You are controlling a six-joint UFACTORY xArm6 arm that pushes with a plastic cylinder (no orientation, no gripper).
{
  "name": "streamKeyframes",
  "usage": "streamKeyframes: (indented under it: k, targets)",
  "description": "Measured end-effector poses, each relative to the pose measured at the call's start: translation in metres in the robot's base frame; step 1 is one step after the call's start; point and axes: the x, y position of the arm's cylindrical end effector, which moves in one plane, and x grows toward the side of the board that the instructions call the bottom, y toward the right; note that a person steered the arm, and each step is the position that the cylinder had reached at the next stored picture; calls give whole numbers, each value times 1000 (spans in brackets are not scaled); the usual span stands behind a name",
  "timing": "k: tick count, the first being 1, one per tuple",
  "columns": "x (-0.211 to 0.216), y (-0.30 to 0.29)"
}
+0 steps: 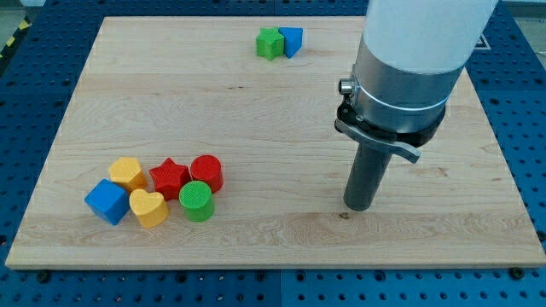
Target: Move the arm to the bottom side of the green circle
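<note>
Rod tip parked well right of the green circle

My tip (357, 207) rests on the wooden board (281, 128), no gripper fitted. The green circle block (196, 200) sits at the view's lower left, beside the yellow heart (148, 207), blue cube (107, 201), red star (169, 177) and red cylinder (206, 171); farther up, a green block (270, 43) touches a blue one (291, 40).

A red star (169, 177), red cylinder (206, 171), yellow heart (148, 207) and blue cube (107, 201) cluster on the wooden board (256, 111).
</note>
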Motion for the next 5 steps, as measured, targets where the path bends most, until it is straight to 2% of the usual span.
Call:
streamKeyframes:
  k: [3, 5]
  targets:
    - [13, 2]
    - [47, -17]
